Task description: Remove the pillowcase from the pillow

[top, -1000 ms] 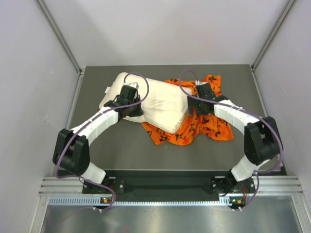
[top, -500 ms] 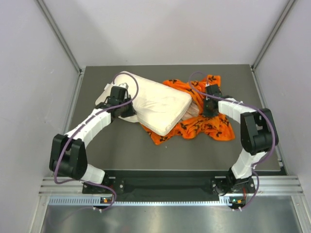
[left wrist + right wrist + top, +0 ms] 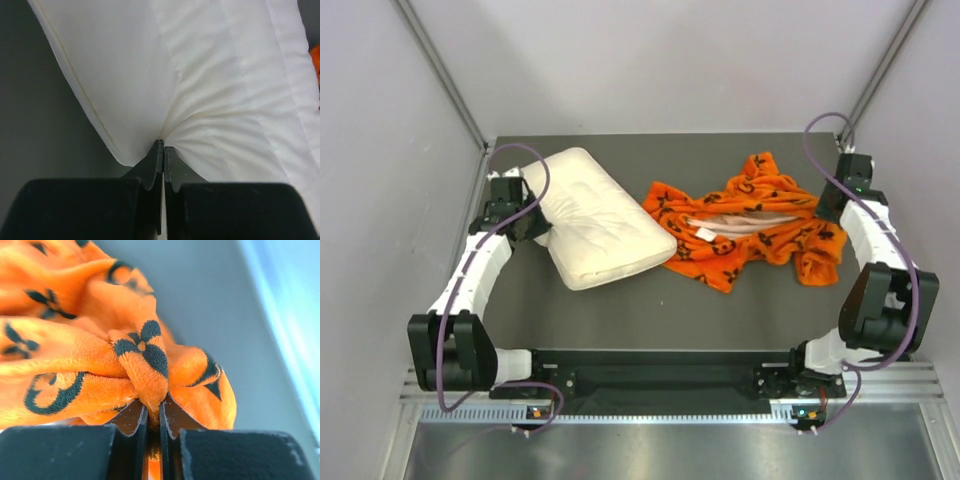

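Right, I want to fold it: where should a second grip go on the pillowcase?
Probably the left end of the pillowcase, by the white tag, from above: it lies flat on the table, opposite the end the right gripper pinches.

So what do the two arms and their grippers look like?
The left arm and right arm have white shells with black joints. A purple cable loops along each. The left gripper and right gripper have black pointed fingers.
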{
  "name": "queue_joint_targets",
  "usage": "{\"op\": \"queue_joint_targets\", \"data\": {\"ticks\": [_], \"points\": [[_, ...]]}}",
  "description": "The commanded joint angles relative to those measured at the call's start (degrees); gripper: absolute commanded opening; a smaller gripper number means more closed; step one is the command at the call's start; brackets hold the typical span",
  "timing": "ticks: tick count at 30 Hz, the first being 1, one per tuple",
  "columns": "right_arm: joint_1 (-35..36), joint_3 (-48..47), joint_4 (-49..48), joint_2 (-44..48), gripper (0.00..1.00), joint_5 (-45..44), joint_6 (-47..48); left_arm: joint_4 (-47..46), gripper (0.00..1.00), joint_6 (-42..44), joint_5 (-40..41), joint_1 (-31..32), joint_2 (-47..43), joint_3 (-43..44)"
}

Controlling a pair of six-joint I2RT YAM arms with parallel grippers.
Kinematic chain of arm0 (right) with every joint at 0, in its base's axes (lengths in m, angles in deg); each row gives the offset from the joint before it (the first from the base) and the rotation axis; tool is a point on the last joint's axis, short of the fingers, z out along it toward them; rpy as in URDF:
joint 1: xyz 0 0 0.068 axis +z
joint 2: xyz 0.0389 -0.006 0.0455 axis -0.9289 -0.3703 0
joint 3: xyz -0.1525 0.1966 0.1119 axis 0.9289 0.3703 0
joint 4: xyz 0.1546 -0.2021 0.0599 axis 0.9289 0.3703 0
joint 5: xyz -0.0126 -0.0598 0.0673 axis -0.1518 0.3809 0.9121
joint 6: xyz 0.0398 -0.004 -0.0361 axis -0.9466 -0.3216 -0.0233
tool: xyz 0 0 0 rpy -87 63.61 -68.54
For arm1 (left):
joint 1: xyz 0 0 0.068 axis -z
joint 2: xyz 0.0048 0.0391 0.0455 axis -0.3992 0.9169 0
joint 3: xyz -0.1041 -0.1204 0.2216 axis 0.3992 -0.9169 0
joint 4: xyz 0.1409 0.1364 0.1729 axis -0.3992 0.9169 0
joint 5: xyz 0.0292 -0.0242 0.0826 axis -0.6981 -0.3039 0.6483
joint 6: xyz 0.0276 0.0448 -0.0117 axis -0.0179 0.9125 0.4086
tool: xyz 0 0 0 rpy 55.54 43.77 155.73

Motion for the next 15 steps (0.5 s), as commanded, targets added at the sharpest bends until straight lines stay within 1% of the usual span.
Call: {"op": "queue_joint_targets", "data": {"ticks": [1, 3, 7, 8, 12, 15], "points": [[-2.4, -4.7, 1.0, 4.7, 0.0, -4.3, 3.0, 0.1, 0.0, 0.9, 2.2, -2.7, -3.0, 0.7], [-3.1, -4.8, 1.7, 5.0, 0.0, -6.7, 3.3, 0.4, 0.0, 0.9, 4.5, -2.7, -3.0, 0.1], [-6.5, -4.8, 2.2, 6.6, 0.0, -7.2, 2.9, 2.0, 0.0, -0.8, 8.8, -3.8, -4.2, -1.2], [-7.8, -4.7, 2.2, 6.9, 0.0, -6.9, 2.9, 1.8, 0.0, -0.7, 9.0, -4.7, -4.5, -1.5], [-8.2, -4.5, 2.1, 7.4, 0.0, -4.2, 2.3, 1.8, 0.0, 1.1, 7.4, -5.2, -5.4, -1.7], [-8.2, -4.1, 2.3, 7.5, 0.03, -4.2, 2.1, 3.5, 0.0, 1.1, 8.6, -5.2, -5.2, -1.2]]}}
